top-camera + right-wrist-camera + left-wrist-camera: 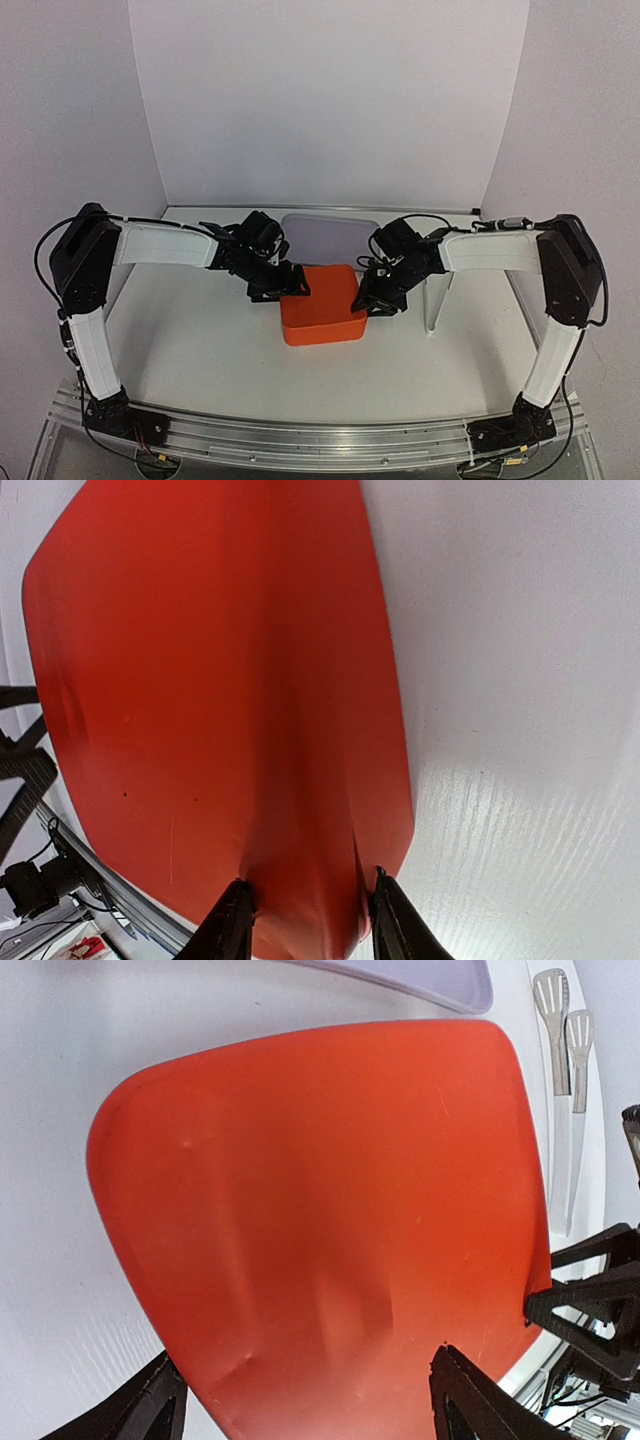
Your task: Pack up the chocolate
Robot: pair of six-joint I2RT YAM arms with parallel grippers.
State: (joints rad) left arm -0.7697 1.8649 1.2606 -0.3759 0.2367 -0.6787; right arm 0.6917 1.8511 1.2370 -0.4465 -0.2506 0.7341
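Two arms reach inward in the overhead view and meet at an orange box (322,300) that sits near the middle of the white surface (200,345). The left arm (165,245) brings the left jaws to the box's left far corner, and the right arm (490,250) brings the right jaws to its right side. A pale grey tray (330,235) lies just behind the box toward the far edge, and a pair of tongs (437,300) lies toward the right edge. The left wrist view is mostly filled by the box's (330,1210) smooth, slightly dented top. The left jaws stand wide apart, their fingers (150,1410) on either side of the box's near end, and it cannot be told whether they press on it. The tray's rim (440,980) shows at the top of that view and the tongs (565,1030) show at the right. In the right wrist view the right jaws are drawn close together and pinch the near edge of the box (220,680). The orange wall puckers between the fingers (232,925), with bare surface (520,680) to the right. The chocolate shows in none of the three views, so where it lies cannot be told.
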